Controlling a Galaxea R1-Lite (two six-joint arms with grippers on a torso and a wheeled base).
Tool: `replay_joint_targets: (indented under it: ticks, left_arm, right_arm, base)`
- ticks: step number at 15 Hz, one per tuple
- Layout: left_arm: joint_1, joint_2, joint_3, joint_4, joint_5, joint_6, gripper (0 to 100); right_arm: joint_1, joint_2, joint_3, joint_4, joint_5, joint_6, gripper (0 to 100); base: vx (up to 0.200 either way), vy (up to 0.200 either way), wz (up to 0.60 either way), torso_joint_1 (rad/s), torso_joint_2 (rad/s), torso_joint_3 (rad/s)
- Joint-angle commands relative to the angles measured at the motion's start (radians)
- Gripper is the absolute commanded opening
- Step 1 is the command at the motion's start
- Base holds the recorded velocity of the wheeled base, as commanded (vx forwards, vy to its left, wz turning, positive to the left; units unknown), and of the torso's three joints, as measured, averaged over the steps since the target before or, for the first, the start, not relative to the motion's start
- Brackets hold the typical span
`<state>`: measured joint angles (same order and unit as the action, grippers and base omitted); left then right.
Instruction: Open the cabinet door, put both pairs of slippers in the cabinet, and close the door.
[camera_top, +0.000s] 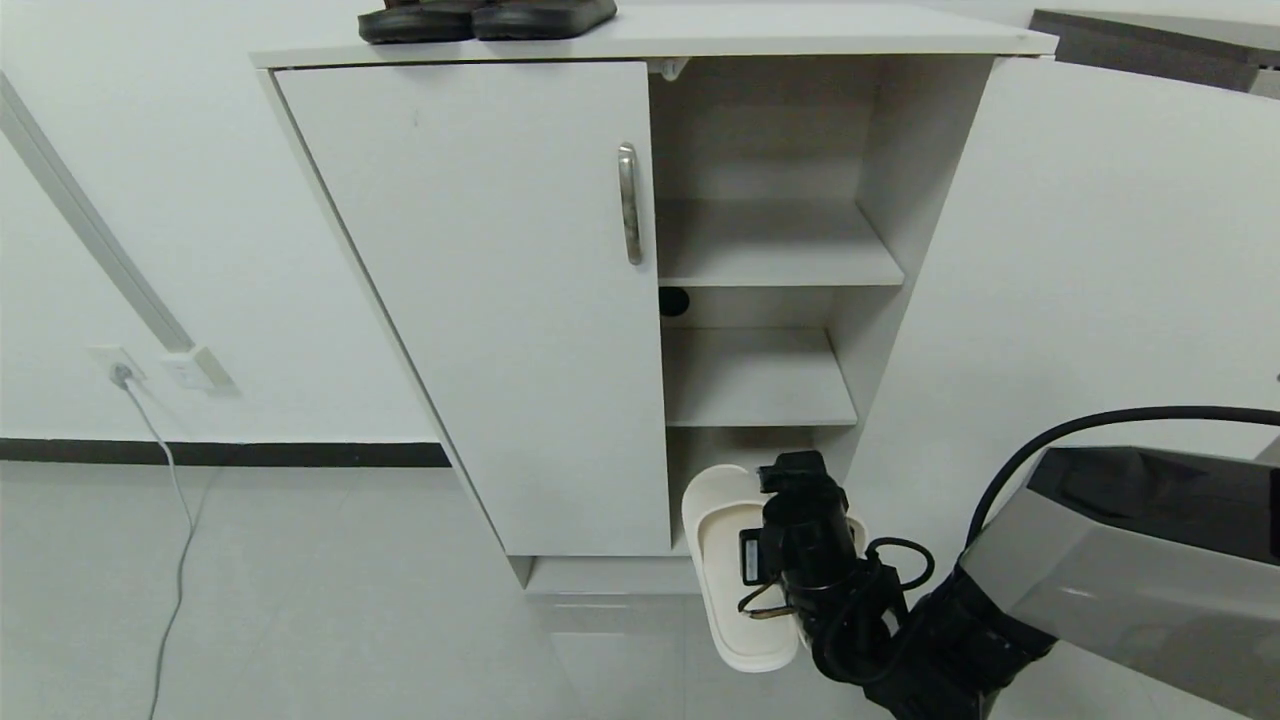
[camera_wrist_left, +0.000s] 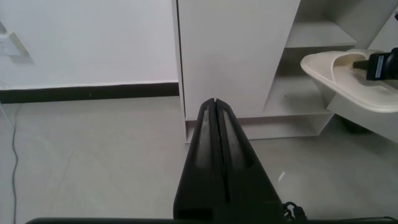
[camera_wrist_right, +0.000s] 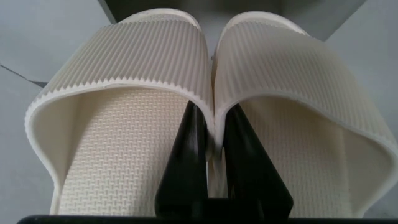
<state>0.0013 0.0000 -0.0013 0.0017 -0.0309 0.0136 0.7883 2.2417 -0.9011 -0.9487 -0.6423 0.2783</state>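
The right gripper (camera_wrist_right: 214, 124) pinches the cream slippers (camera_wrist_right: 118, 68) together by their straps, at the cabinet's (camera_top: 800, 42) open bottom compartment. The left gripper (camera_wrist_left: 214, 107) is closed and empty.

- A plain, home-like room or hallway.
- A white shelved cabinet (camera_top: 470, 300) stands against a bare white wall (camera_top: 150, 150), with dark slippers (camera_top: 487, 18) on top of it.
- Left of the cabinet are a wall socket (camera_top: 118, 365), a cable (camera_top: 175, 500), black skirting (camera_top: 220, 453) and a glossy grey floor (camera_top: 350, 600).
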Motion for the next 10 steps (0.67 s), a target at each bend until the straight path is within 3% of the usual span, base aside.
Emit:
replay_joint_targets:
  ticks: [1,4,7,10]
  left_arm:
    - [0.0,0.002,0.001,0.0,0.0,0.0,0]
    - [0.0,0.002,0.001,0.0,0.002,-0.003,0]
    - [0.0,0.002,0.001,0.0,0.002,-0.004,0]
    - [0.0,0.002,0.001,0.0,0.002,-0.004,0]
  right_arm:
    - [-0.001,0.006,0.002,-0.012,-0.002,0.001,0]
    - [-0.008,0.042,0.005,-0.107,-0.031,-0.018,0]
    - [-0.037,0.107,0.042,-0.446,-0.049,-0.186,0]
    - [-0.044,0.127,0.042,-0.527,-0.048,-0.24,0]
  base:
    - [0.0,0.0,0.0,0.002,0.0,-0.159]
    - [0.0,0.0,0.0,0.006,0.0,-0.05]
    - [0.0,0.0,0.0,0.0,0.0,0.0]
    - [0.0,0.0,0.0,0.0,0.0,0.0]
